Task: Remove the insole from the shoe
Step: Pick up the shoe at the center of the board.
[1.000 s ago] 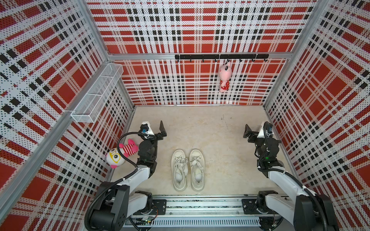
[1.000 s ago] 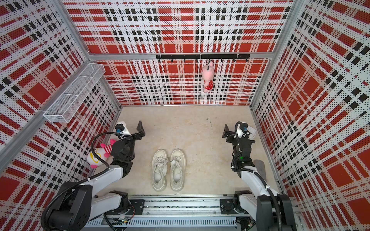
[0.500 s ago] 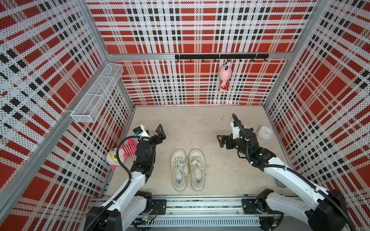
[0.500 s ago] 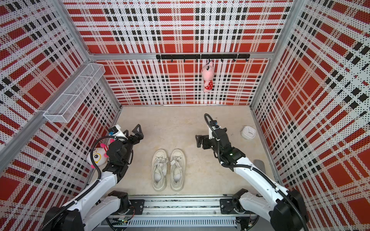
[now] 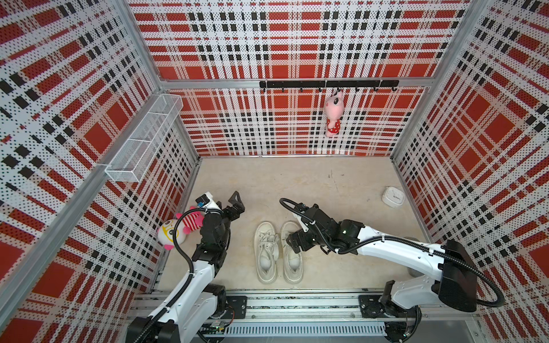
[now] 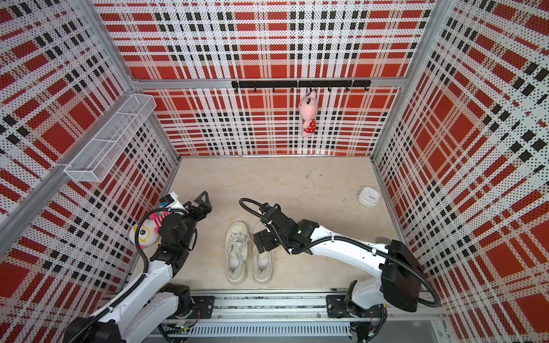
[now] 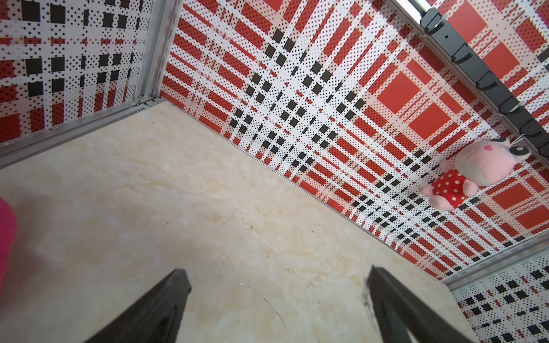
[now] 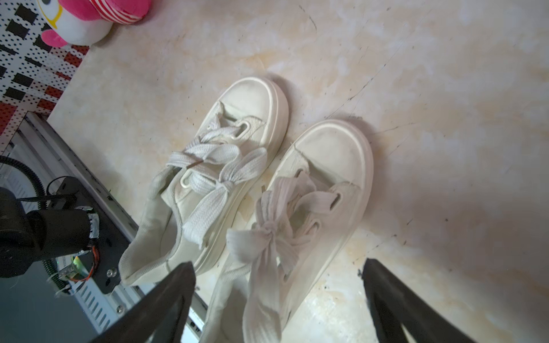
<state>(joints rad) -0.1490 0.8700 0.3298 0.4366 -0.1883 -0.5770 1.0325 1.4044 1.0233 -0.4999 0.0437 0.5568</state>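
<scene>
Right arm point(image 5: 395, 251): we record it swung away from the right wall, where it stood a second ago, and stretched leftward to the shoes at near centre.

Left arm point(image 5: 199, 276): shifted only a little. We find it by the left wall, wrist raised, pointing out over bare floor point(image 7: 208, 208).

Shoes: two cream lace-ups side by side, toes far, heels near. We note the left shoe point(image 5: 266, 252) clear of both arms. The right shoe point(image 5: 294, 277) has the right arm's wrist over its laced front.

Right gripper point(image 8: 276, 267): jaws spread wide, one on each side of the right shoe's bow point(image 8: 267, 233), holding nothing. We cannot tell whether a finger touches the shoe.

Left gripper point(image 7: 276, 271): jaws wide and empty, with only floor between them.

Insole point(image 5: 292, 262): inside the right shoe, which we see as the pale bed in the heel opening; not lifted.

Our judgement: the approach is all but done. The reach into the opening and the pinch on the insole's heel edge are not yet begun. The bow and loose laces may get in the way. The left arm is well apart from the shoe, should it be needed as a brace.
</scene>
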